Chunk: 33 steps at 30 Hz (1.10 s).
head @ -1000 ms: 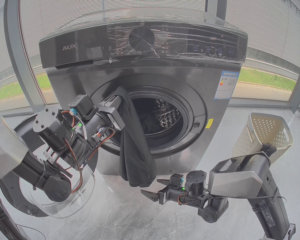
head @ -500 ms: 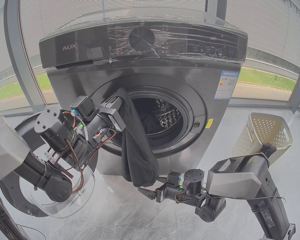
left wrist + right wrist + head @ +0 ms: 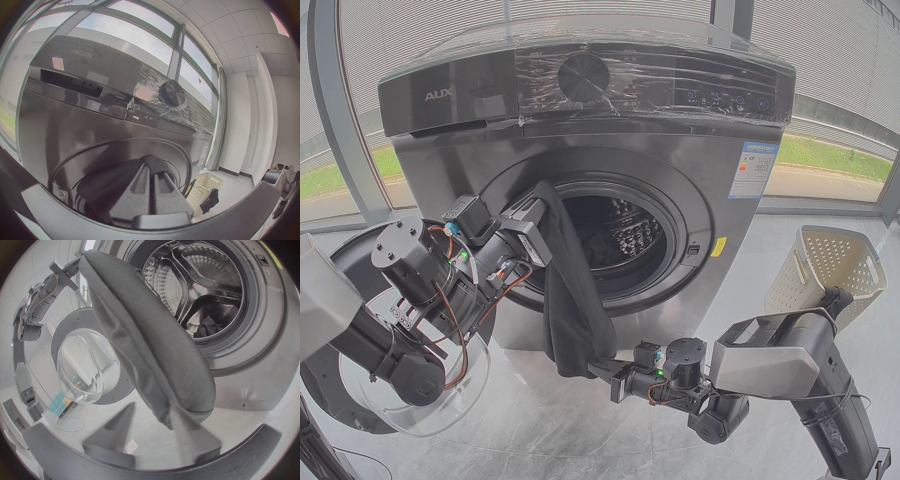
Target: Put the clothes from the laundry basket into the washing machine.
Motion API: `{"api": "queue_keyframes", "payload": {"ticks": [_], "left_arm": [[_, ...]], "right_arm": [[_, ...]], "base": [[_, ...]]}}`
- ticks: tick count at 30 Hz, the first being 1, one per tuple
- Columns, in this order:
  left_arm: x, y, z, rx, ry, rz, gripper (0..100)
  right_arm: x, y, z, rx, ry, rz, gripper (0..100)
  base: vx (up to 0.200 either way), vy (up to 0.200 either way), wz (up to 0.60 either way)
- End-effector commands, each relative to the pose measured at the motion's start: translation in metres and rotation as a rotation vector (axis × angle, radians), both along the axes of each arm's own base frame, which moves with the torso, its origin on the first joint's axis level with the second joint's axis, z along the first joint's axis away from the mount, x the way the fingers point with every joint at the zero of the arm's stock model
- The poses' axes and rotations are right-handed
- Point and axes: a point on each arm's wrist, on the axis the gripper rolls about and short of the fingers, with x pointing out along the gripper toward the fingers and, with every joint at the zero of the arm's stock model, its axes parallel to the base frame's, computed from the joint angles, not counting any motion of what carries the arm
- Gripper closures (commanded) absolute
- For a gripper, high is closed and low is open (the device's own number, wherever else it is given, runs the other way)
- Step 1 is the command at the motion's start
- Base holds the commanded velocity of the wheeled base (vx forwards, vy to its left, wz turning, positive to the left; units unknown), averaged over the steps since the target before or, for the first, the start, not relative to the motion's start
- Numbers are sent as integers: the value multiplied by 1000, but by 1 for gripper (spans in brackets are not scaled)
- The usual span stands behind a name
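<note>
Head: long black fabric garment point(image 3: 575, 300) hangs vertically across mouth of grey steel washing machine point(image 3: 687, 187), top clenched in left tool point(image 3: 534, 203).
Left wrist: fingers point(image 3: 140, 187) pinched on cloth.
Right wrist: right tool point(image 3: 153, 408) spread under garment's lower end, possibly touching.

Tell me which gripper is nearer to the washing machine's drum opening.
Left. The left gripper holds the black garment by its top at the drum opening, on its left rim; the right gripper sits low beneath it, fingers open at the garment's hanging end.
</note>
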Motion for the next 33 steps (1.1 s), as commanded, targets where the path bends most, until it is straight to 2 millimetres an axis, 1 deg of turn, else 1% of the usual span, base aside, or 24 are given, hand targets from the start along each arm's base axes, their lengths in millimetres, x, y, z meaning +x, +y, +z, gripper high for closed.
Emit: {"api": "queue_keyframes", "payload": {"ticks": [1, 4, 5, 6, 8, 11, 13, 14, 16, 17, 18, 21, 22, 23, 24, 25, 27, 28, 30, 33], "left_arm": [[-2, 1, -5, 9, 18, 2, 100], [-2, 4, -8, 17, 31, 8, 100], [-2, 4, -8, 17, 31, 8, 100], [-2, 6, -9, 17, 35, 12, 100], [-3, 7, -10, 13, 42, 11, 100], [-5, 8, -9, -6, 51, 4, 100], [-5, 8, -9, -6, 51, 4, 100], [-3, 11, -9, -15, 57, 11, 100], [-2, 12, -7, -19, 52, 15, 100], [-2, 12, -7, -19, 52, 15, 100], [-2, 12, -7, -20, 49, 12, 100], [-2, 10, -5, -23, 44, 7, 100], [-2, 9, -5, -23, 44, 6, 100], [-2, 9, -5, -22, 42, 5, 100], [-2, 9, -5, -22, 42, 5, 100], [-3, 7, -5, -21, 43, 2, 100], [-3, 7, -6, -19, 44, 1, 100], [-4, 7, -6, -19, 44, 1, 100], [-4, 7, -5, -21, 42, 1, 100], [-4, 6, -4, -23, 38, -2, 100]], "right_arm": [[-4, -2, 6, 3, -4, 0, 100], [-12, -6, 22, 4, -8, -3, 100], [-12, -6, 22, 4, -8, -3, 100], [-19, -10, 36, 7, -16, -15, 100], [-27, -17, 52, 10, -22, -26, 100], [-47, -35, 81, 11, -25, -34, 100], [-47, -35, 82, 13, -25, -34, 100], [-63, -51, 94, -2, -10, -38, 100], [-72, -56, 90, -26, 22, -35, 100], [-72, -56, 90, -26, 22, -35, 100], [-74, -57, 86, -41, 36, -35, 100], [-68, -50, 63, -77, 73, -34, 100], [-66, -48, 60, -78, 72, -35, 100], [-59, -42, 52, -77, 69, -35, 0], [-59, -42, 52, -77, 69, -35, 0], [-50, -29, 39, -70, 60, -23, 0], [-44, -20, 29, -67, 54, -13, 0], [-40, -12, 20, -69, 54, -1, 0], [-36, -3, 8, -87, 75, 12, 0], [-33, 2, 2, -103, 95, 24, 0]], "base": [[0, 0, 0], [0, 0, 0], [0, 0, 0], [0, 0, 0], [0, 0, 0], [0, 0, 0], [0, 0, 0], [0, 0, 0], [0, 0, 0], [0, 0, 0], [0, 0, 0], [0, 0, 0], [0, 0, 0], [0, 0, 0], [0, 0, 0], [0, 0, 0], [0, 0, 0], [0, 0, 0], [0, 0, 0], [0, 0, 0]]}}
